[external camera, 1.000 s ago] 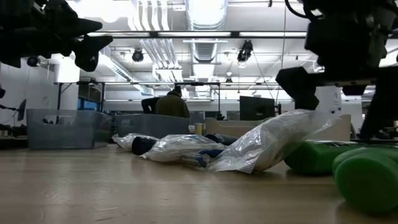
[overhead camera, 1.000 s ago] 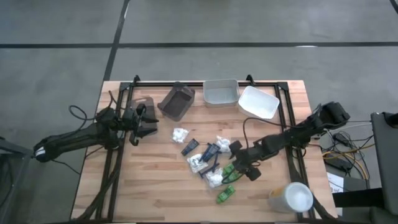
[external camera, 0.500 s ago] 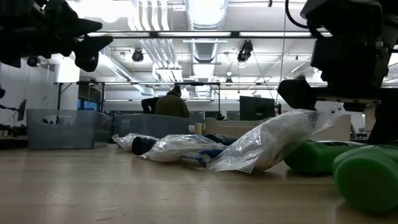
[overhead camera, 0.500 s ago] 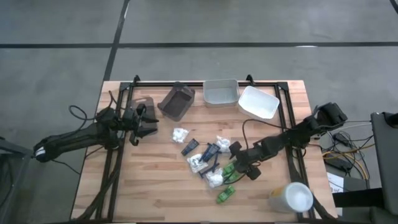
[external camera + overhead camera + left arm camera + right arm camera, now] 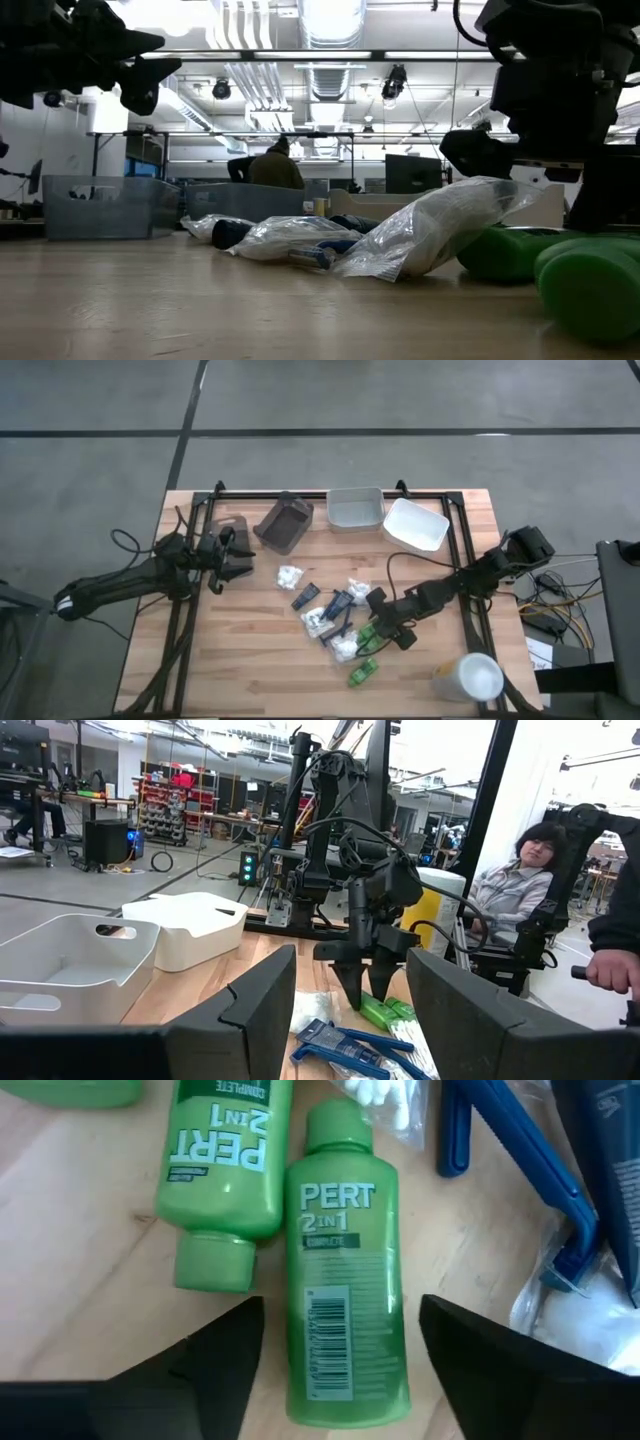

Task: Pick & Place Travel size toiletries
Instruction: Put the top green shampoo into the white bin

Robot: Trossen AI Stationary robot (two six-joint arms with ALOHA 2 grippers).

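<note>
The travel size toiletries lie in a loose pile at mid-table: white packets [image 5: 289,575], dark flat tubes [image 5: 306,596], a blue razor [image 5: 565,1190] and green bottles [image 5: 362,672]. My right gripper [image 5: 378,628] slants down over two green bottles lying side by side on the wood. It is open, with one finger on each side of the nearer bottle [image 5: 345,1280] and a narrow gap showing at each side. The second bottle [image 5: 225,1160] lies beside it. My left gripper [image 5: 232,560] waits open and level at the table's left, above a dark tray.
A brown tray [image 5: 284,523], a grey tray [image 5: 356,508] and a white tray [image 5: 415,525] stand along the far edge. A big white cup [image 5: 468,678] is at the near right corner. Black frame rails [image 5: 462,550] flank the table. A person [image 5: 520,880] sits beyond the right side.
My right gripper has sunk a little toward the green bottles, and its arm has folded in slightly toward the table. The toiletries lie as before.
</note>
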